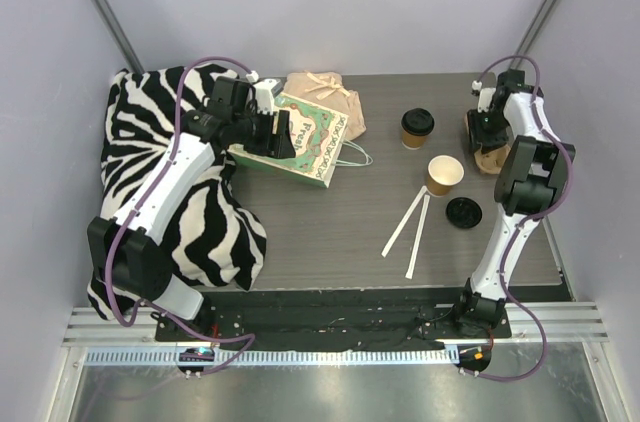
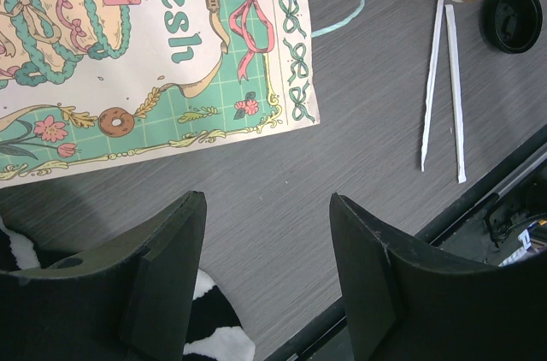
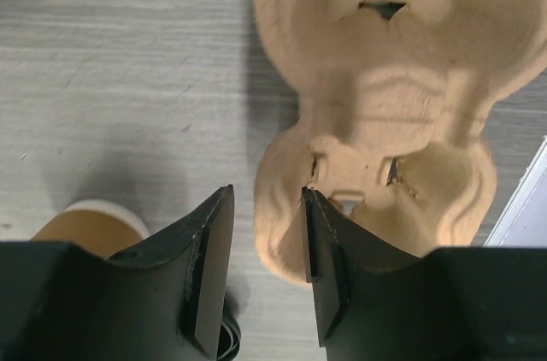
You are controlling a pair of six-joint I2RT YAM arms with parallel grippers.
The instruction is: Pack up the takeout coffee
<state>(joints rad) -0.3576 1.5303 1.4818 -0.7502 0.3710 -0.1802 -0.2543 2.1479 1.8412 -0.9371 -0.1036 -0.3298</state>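
The takeout coffee point(image 1: 417, 128), a kraft-brown paper cup under a black lid, stands upright just behind the open paper cup point(image 1: 444, 174). The left gripper point(image 2: 265, 216) gapes wide and empty. The right gripper point(image 3: 267, 207) is narrow, astride the pulp carrier point(image 3: 385, 104) rim.

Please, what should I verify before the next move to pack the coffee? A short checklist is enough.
1. The takeout coffee upright, lid on: ok.
2. The left pincer open and empty, beside the paper bag: ok.
3. The right pincer gripping the pulp carrier: not ok, jaws apart at its rim.
4. Mouth of the paper bag open: cannot tell.
5. The open cup apart from the pulp carrier: ok.
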